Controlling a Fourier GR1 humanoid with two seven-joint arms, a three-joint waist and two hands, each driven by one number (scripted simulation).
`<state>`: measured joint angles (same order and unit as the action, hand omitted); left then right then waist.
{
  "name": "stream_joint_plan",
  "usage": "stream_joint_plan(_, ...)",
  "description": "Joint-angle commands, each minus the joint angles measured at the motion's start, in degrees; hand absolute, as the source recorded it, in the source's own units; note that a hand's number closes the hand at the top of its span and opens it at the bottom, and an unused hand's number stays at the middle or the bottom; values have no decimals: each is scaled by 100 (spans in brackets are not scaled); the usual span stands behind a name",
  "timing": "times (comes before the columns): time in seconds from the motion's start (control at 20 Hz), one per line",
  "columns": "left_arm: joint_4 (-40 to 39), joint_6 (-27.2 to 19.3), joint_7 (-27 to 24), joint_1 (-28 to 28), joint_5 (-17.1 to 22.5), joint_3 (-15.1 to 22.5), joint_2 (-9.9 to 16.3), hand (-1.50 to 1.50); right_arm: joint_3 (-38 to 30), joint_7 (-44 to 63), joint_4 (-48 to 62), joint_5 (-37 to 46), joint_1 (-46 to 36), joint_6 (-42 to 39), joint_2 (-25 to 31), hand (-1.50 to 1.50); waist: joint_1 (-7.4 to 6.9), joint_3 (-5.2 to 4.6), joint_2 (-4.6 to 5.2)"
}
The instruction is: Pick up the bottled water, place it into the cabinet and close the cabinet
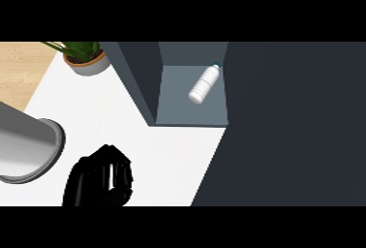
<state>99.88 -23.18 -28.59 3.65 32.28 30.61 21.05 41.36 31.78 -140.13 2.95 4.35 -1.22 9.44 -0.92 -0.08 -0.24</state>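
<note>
Low at the left of the head view, the left hand, black and glossy, above the white counter. Holding nothing visible; impossible to tell from this dark shape whether released or clenched. Just to the left of it, a thick grey metal cylinder, standing on the counter at the left edge and ending in a round rim close to the hand. No touching between the hand and the cabinet, and well apart from the task's thing. Further up and to the right, the cabinet, dark blue-grey, with one compartment open to the view and a lighter floor inside. On that floor, the bottled water, lying on its side and slanted, with the small blue cap toward the upper right, near the compartment's right edge. Hard to say whether touching that edge or only beside it. To the right of the compartment, a large dark panel, filling the view's right side down to the bottom. At the upper left, on the counter's far corner, a potted plant in a grey pot, and beyond it a strip of wooden floor.
</note>
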Motion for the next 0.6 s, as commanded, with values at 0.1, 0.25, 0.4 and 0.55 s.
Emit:
stream_joint_plan(0.1,238,475,-103,569,316,-533,464,150,1559,333,631,840,-720,383,-908,150,22,-5,-10)
stream_joint_plan(0.25,763,405,-91,981,360,-534,550,150,1617,585,853,1124,-1633,614,-924,150,-41,-7,-21)
stream_joint_plan(0.4,607,805,-323,1086,526,-912,724,150,1146,552,1093,1024,-2382,897,-913,150,-78,-10,12)
stream_joint_plan(0.55,878,964,-445,1650,545,-880,867,150,1107,587,1437,1145,-2703,1556,-903,150,-131,-8,3)
